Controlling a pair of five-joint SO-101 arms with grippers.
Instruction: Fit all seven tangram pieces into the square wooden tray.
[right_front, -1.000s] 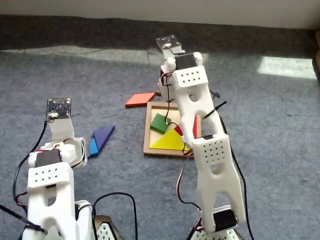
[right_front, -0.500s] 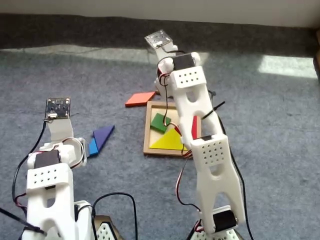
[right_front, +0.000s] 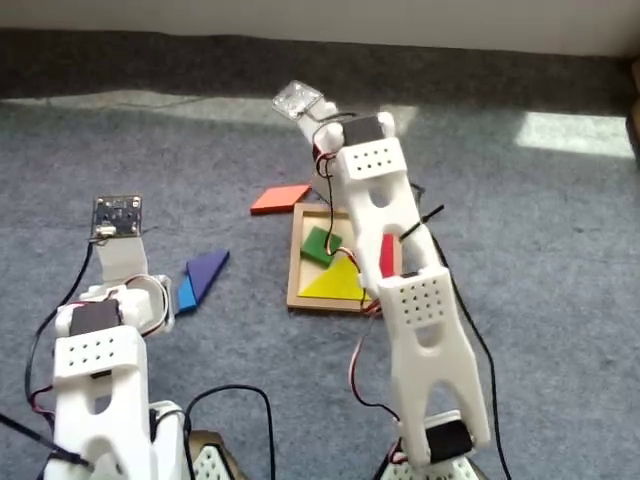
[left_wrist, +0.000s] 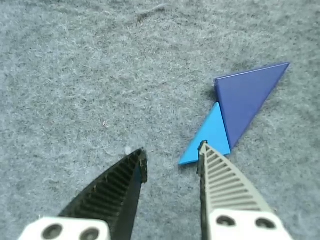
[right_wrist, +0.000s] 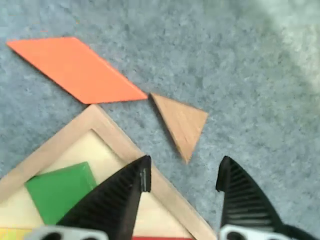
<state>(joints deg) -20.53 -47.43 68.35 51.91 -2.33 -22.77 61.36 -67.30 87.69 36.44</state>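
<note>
The square wooden tray (right_front: 296, 272) lies mid-table and holds a green square (right_front: 320, 245), a yellow triangle (right_front: 335, 282) and a red piece (right_front: 386, 255). An orange parallelogram (right_front: 281, 198) lies just beyond its far left corner. My right gripper (right_wrist: 185, 172) is open above the tray's rim (right_wrist: 125, 145), with a small wood-coloured triangle (right_wrist: 182, 122) on the carpet just ahead and the orange parallelogram (right_wrist: 75, 67) beside it. My left gripper (left_wrist: 172, 152) is open over the carpet. One fingertip (left_wrist: 204, 150) is at the edge of a light blue triangle (left_wrist: 210, 135) that adjoins a purple triangle (left_wrist: 247, 97).
Grey carpet covers the whole table. The right arm (right_front: 385, 210) stretches across the tray's right half and hides part of it. The left arm (right_front: 100, 340) stands at the near left, with the blue (right_front: 186, 294) and purple (right_front: 208, 270) triangles just to its right.
The right arm's wrist has swung to the left, beyond the tray's far edge. The left arm and the pieces have not moved.
</note>
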